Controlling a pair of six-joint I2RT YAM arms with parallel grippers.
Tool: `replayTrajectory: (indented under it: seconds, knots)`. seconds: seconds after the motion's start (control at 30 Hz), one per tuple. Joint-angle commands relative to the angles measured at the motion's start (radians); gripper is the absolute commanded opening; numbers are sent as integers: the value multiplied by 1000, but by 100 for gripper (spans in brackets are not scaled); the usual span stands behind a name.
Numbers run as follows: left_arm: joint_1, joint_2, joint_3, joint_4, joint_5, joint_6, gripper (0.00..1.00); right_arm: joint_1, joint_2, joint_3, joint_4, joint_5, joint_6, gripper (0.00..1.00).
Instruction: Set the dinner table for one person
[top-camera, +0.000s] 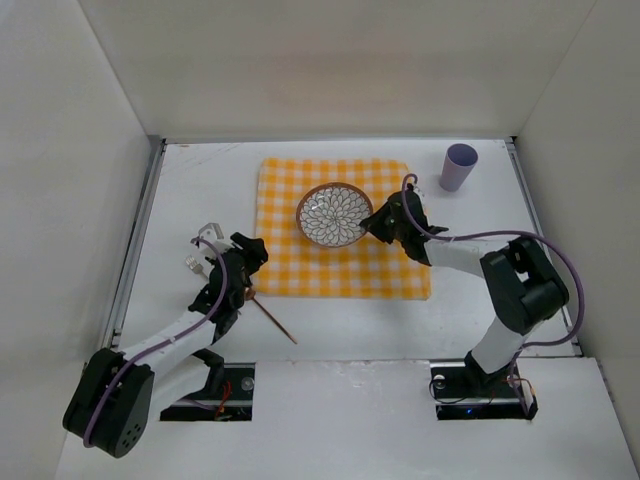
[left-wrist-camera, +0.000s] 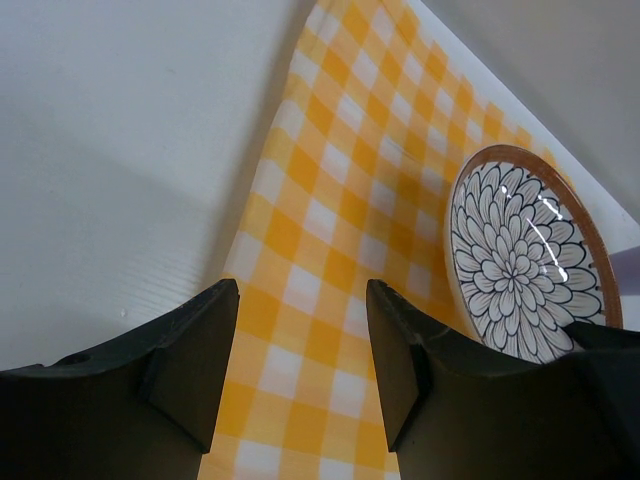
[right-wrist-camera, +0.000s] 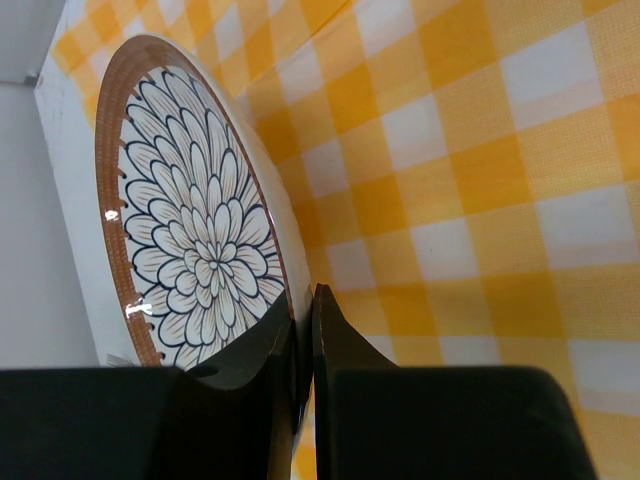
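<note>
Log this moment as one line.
right gripper shut on floral plate rim; plate held above checked cloth; left gripper open, empty; purple cup off cloth

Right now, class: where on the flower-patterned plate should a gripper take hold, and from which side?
On the plate, I'd pinch the thin brown rim at its right edge, coming in low from the right arm's side. It is shallow and is held above the checked cloth, so probably only the rim fits between two fingers; the right gripper pinches it there.

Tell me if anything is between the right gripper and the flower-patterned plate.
Nothing visible does: the right gripper is closed on the rim of the plate, which is held above the checked cloth.
</note>
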Motion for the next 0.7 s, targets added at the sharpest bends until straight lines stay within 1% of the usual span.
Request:
replayTrajectory:
  seconds: [0.0,0.33,0.53,0.57,0.6,0.67]
  knots:
    - [3,10,-8,53,-24,1,51,7,-8,61,207,-50,66,7]
    - [6,26,-6,62,-32,-1,51,39,-81,-67,209,-47,94,8]
    - [3,16,-8,62,-32,2,51,53,-54,-143,221,-38,106,10]
    - [7,19,-8,62,-30,1,51,56,-49,-152,222,-36,114,12]
    - [9,23,-8,62,-25,-2,51,60,-45,-157,224,-30,112,16]
    - [6,23,-8,62,-21,-4,51,69,-48,-166,213,1,105,30]
